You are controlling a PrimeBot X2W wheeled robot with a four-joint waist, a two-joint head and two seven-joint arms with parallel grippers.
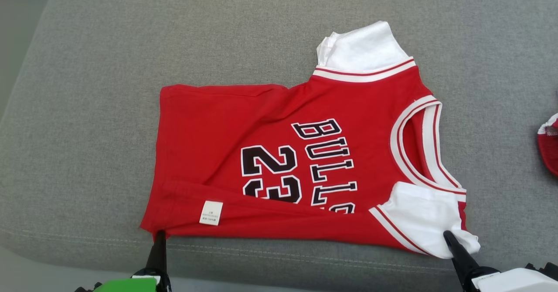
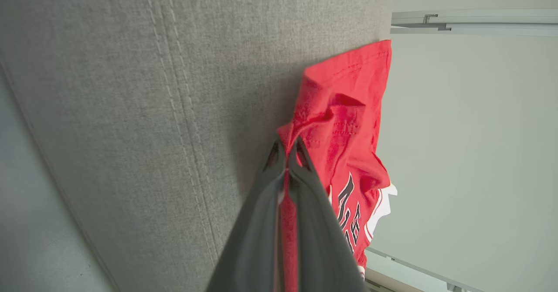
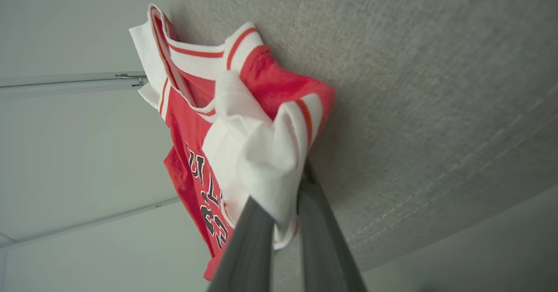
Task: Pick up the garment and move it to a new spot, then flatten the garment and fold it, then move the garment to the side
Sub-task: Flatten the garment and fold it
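Left tool (image 1: 160, 234) and right tool (image 1: 447, 235) clamp corners of the red jersey (image 1: 209, 126) on the woven grey cushion (image 1: 87, 109).

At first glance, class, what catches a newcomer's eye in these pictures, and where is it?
The red basketball jersey with black BULLS 23 lettering lies mid-frame on the grey fabric cushion. The left end effector pinches its near left hem corner, while the right end effector grips the white sleeve at its near right.
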